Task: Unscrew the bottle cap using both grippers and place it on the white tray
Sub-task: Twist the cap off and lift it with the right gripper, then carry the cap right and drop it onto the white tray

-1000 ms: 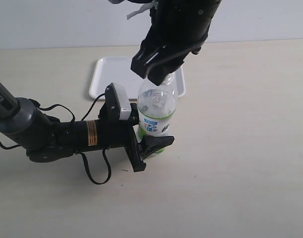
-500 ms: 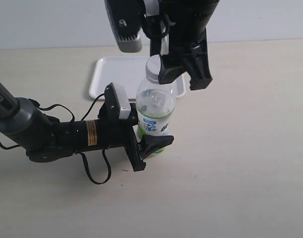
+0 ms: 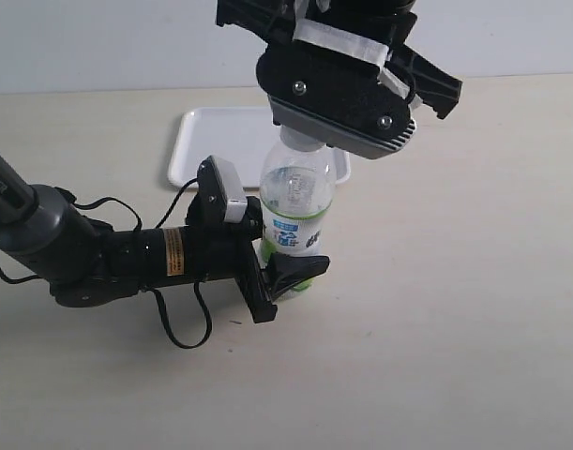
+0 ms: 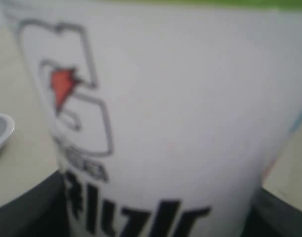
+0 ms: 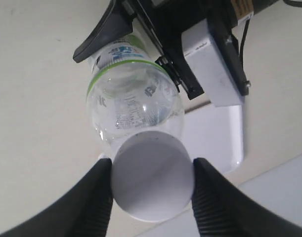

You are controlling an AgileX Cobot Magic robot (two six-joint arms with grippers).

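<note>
White cap [image 5: 151, 183] pinched by right claw [image 5: 152, 164] — hidden in exterior view, left claw [image 3: 284, 281] clamps bottle [image 3: 297, 192]

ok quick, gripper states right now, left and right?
Left gripper: closed on the bottle, low on its labelled body.
Right gripper: closed on the bottle cap, one finger on each side.

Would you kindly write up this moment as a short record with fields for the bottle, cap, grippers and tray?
bottle: clear, upright on the table
bottle cap: white, on the bottle's neck
left gripper: side-on, shut on the bottle's lower body
right gripper: above the bottle, jaws shut on the bottle cap
white tray: flat on the table behind the bottle, partly hidden
</note>
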